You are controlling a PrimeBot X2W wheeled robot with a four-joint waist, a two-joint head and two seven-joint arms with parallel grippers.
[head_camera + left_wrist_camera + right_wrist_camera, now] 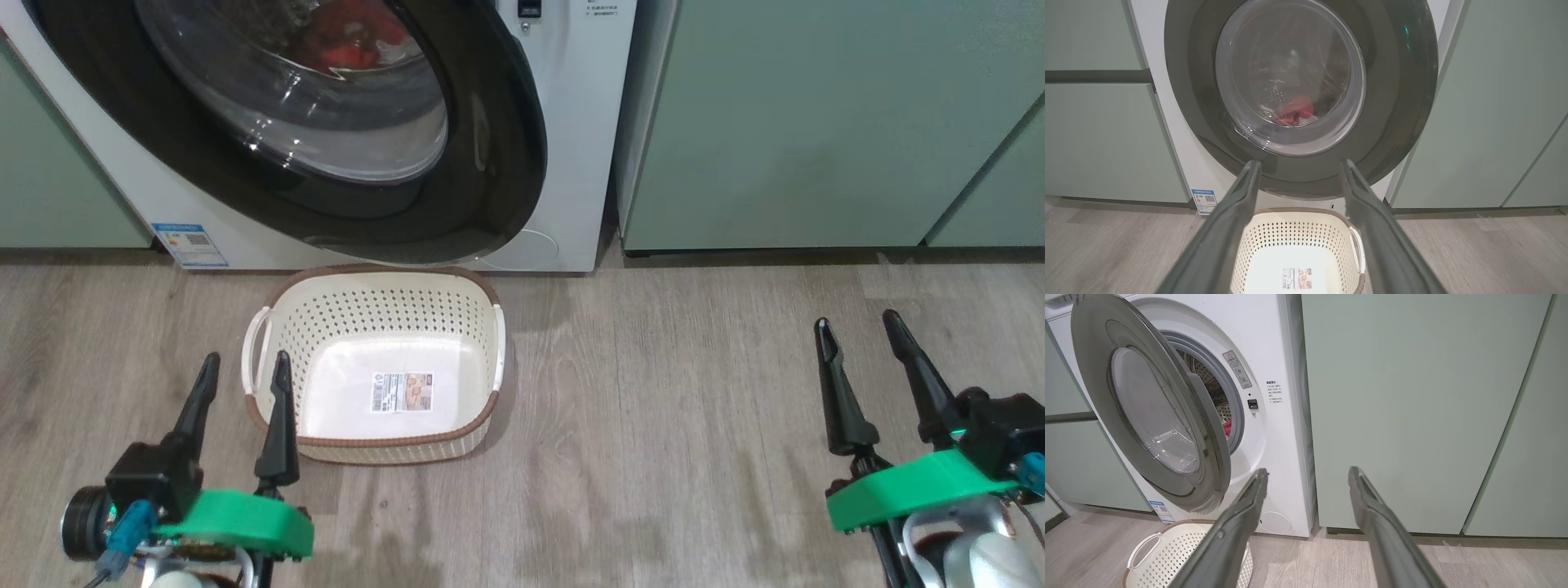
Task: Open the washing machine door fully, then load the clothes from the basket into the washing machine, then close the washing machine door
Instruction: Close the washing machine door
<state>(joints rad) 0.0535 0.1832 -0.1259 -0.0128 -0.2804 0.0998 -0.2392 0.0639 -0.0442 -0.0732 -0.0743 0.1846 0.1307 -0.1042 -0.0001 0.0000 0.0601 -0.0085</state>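
Washing machine door (506,163) stands ajar, its free edge swung off the washing machine (580,122) front. The red clothes (351,41) are inside the machine. The basket (375,282) sits just in front. Left gripper (248,357) is in front of the machine, near the basket; right gripper (856,320) is off the machine's right over open floor (653,408). Both have fingers apart, gripping nothing.

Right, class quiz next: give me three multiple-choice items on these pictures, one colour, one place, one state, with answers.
1. What colour is the basket rim? A brown; B blue; C black.
2. Where are the red clothes? A in the basket; B inside the washing machine; C on the floor.
3. How does the washing machine door stand? A latched shut; B ajar; C removed.
Answers: A, a brown band tops the basket; B, red fabric shows through the door; B, a gap shows beside the door.
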